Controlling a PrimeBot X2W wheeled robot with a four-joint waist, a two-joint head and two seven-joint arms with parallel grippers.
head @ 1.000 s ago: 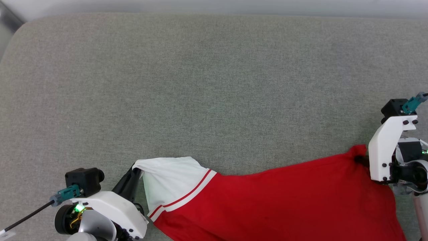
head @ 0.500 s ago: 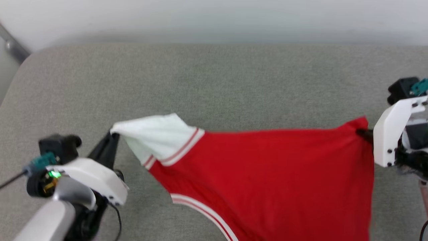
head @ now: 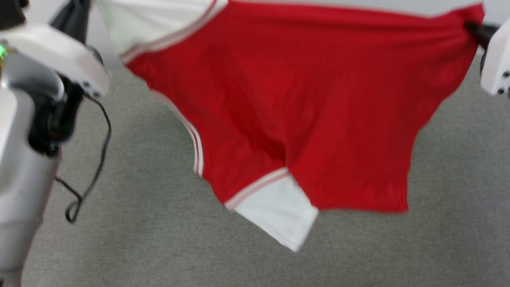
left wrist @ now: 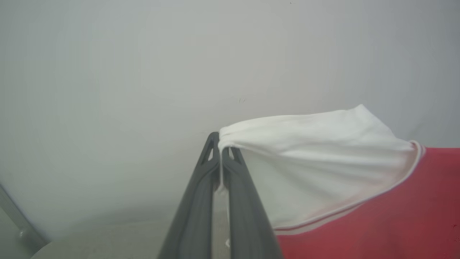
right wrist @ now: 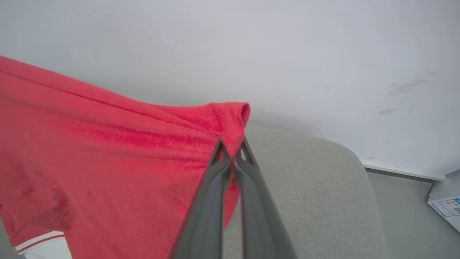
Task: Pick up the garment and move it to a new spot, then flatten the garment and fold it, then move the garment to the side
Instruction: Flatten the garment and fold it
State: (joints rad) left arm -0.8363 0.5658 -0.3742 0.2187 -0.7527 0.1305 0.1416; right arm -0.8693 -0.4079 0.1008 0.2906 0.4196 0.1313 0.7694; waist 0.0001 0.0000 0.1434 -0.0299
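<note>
1. Garment point(head: 318, 99) hangs stretched in the air above the grey cushioned surface point(head: 159, 247) (one white sleeve point(head: 279, 215) dangling lowest).
2. Left tool point(left wrist: 220, 142) is clamped tight on the other sleeve point(left wrist: 316, 162).
3. Right tool point(right wrist: 232, 145) is pinched closed on a red corner.

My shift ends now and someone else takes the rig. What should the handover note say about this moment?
The left gripper is shut on the white sleeve of the garment.
The right gripper is shut on a red corner.
The garment hangs spread between them, above the grey padded surface.
Done: pickup.
Left: set it down at a new spot, flatten, fold, move aside.
</note>
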